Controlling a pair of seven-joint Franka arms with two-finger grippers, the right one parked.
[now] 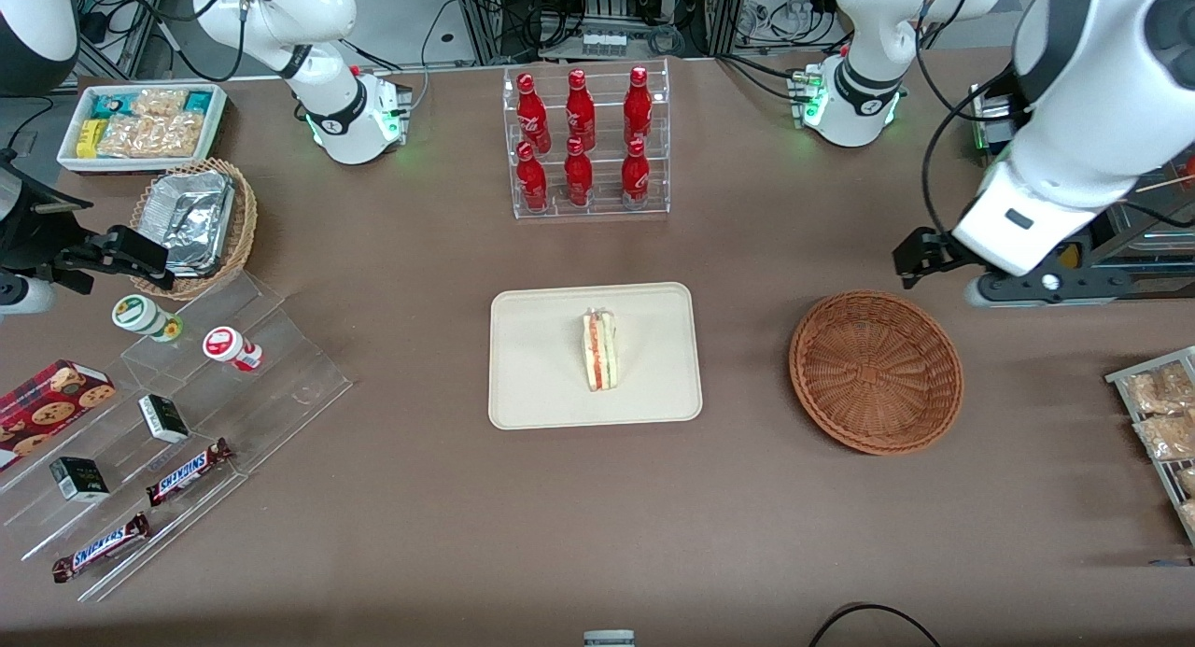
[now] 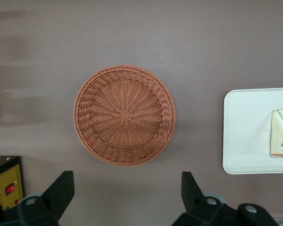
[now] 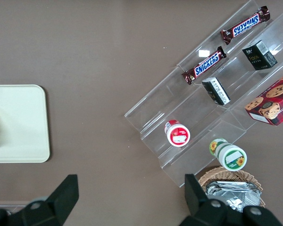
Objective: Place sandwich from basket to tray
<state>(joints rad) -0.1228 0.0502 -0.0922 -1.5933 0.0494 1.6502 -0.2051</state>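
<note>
From the front, the wrapped sandwich [image 1: 600, 351], a pale bread wedge with red, orange and green layers, is lying on the flat cream tray [image 1: 537, 386] with rounded corners. The round reddish-brown woven basket [image 1: 876, 372] is sitting near the tray, toward the working arm's end of the brown table [image 1: 597, 526]. The gripper [image 1: 913, 255] is hanging high, near the basket and farther from the camera than it.

At the left wrist, the black fingers [image 2: 60, 190] are standing wide apart, gripping nothing. The basket's [image 2: 124, 115] spiral weave is showing bare, with the tray [image 2: 247, 136] and sandwich [image 2: 282, 133] beside it.

At the right wrist, the tray's [image 3: 23, 127] smooth corner is showing beside clear plastic steps [image 3: 198, 113].
</note>
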